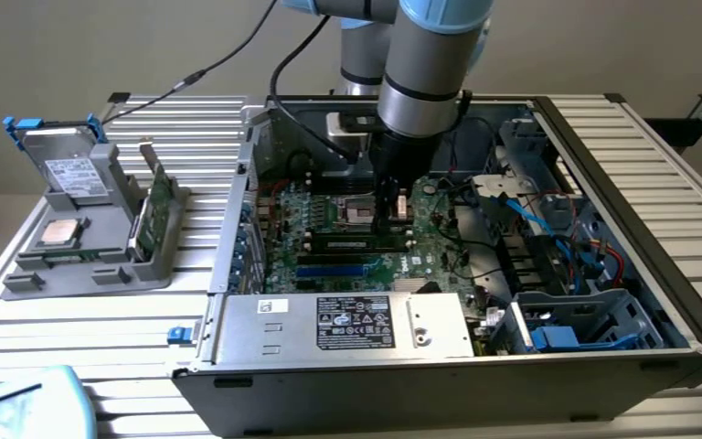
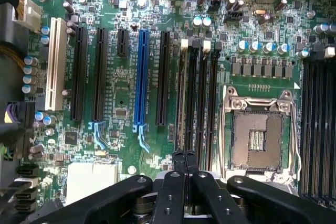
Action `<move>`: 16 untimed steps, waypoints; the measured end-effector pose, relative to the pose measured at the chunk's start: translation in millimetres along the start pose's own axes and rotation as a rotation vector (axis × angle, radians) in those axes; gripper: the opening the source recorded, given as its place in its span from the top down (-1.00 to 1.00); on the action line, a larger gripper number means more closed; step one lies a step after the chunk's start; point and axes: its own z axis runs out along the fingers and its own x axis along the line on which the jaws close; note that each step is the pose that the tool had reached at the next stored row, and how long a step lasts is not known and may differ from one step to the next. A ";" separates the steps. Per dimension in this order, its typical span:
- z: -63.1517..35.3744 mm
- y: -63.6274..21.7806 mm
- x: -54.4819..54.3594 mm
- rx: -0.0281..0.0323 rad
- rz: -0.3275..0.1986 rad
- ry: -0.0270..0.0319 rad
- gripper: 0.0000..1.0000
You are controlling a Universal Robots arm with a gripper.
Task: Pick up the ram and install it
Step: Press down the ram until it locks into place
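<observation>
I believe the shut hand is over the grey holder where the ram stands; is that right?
Not quite: the exterior view shows the shut hand inside the computer case, over the motherboard. The ram does stand in the grey holder.

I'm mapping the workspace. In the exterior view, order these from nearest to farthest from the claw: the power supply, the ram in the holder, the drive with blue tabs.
1. Power supply, in the case, in front of the claw.
2. Ram, standing in the holder at the exterior view's left.
3. Drive, farthest left.
</observation>
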 end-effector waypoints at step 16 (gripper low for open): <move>3.7 38.0 -1.7 0.0039 0.000 0.0004 0.79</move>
